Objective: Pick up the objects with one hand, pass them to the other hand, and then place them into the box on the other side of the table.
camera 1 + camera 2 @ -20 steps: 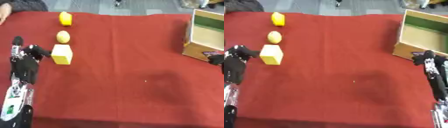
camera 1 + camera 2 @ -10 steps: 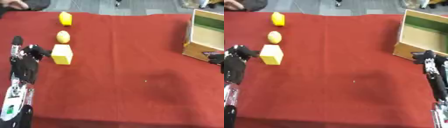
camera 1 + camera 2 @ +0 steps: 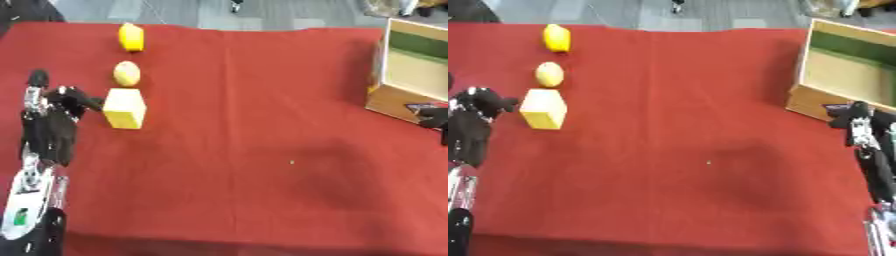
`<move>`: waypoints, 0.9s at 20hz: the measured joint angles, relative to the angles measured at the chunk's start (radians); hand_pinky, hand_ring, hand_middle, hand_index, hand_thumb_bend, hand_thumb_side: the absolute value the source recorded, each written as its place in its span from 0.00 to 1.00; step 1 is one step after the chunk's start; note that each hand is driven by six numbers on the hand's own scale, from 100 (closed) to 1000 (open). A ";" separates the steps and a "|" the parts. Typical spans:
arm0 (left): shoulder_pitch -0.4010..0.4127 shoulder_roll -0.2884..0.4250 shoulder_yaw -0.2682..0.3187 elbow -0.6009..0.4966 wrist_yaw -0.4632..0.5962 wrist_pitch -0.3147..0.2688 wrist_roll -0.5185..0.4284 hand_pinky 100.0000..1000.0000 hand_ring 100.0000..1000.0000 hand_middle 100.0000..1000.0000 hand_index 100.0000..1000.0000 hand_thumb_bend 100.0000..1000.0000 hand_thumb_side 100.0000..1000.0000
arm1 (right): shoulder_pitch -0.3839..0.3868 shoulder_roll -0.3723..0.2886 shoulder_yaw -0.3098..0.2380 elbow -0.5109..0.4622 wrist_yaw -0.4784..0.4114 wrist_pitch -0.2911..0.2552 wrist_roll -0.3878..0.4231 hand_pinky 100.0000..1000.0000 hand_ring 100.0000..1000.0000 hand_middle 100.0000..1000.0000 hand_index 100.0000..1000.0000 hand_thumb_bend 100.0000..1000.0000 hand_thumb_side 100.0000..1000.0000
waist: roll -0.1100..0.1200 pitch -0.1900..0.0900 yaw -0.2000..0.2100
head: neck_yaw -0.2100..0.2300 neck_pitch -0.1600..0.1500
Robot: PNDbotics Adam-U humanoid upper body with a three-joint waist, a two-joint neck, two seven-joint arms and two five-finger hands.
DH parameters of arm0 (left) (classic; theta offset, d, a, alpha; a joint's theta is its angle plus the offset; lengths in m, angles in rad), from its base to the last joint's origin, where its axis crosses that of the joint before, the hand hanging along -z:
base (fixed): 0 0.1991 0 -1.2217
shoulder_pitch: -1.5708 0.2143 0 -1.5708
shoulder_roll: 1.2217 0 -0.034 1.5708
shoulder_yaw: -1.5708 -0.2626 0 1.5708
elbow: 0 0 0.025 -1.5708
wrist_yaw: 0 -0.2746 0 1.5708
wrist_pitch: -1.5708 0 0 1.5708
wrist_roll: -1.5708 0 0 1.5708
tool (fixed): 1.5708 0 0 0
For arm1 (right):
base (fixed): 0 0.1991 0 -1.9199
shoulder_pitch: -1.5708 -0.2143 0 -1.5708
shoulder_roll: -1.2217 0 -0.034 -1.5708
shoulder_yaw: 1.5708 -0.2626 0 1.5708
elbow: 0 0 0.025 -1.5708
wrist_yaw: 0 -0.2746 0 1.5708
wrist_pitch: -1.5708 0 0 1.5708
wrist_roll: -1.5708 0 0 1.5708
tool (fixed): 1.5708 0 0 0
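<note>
Only the person at the far left edge is seen to have moved since the earlier frames: both robot hands and all objects are found where they were. On the red surface, three yellow things are lined up at about ten o'clock: a yellow block nearest, a round yellow fruit just beyond it, and an elongated yellow fruit farther toward eleven o'clock. The left hand is rested at nine o'clock, just beside the block's left face; its fingers are loosely extended, nothing is grasped, and contact with the block cannot be confirmed. The box, cardboard with a green inner wall, is placed at two o'clock. The right hand is positioned at three o'clock near the box's front corner, relaxed and holding nothing
</note>
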 measured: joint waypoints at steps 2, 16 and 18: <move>-0.035 0.122 -0.011 0.004 -0.046 -0.044 -0.027 0.75 0.50 0.45 0.60 0.11 0.84 | 0.004 -0.001 0.000 0.000 0.002 0.000 0.000 0.58 0.63 0.13 0.41 0.00 0.78 | 0.000 -0.008 -0.001 | 0.001 0.000; -0.504 0.639 -0.418 0.443 -0.900 -0.438 -0.327 0.76 0.73 0.76 0.89 0.86 0.74 | 0.014 -0.019 0.013 0.000 0.003 -0.002 0.012 0.58 0.62 0.11 0.42 0.00 0.78 | 0.015 -0.024 -0.030 | 0.028 0.001; -0.548 0.610 -0.447 0.513 -0.977 -0.446 -0.319 0.76 0.73 0.76 0.89 0.86 0.75 | 0.016 -0.019 0.013 0.000 0.003 -0.003 0.013 0.58 0.62 0.11 0.42 0.00 0.78 | 0.015 -0.024 -0.033 | 0.029 0.001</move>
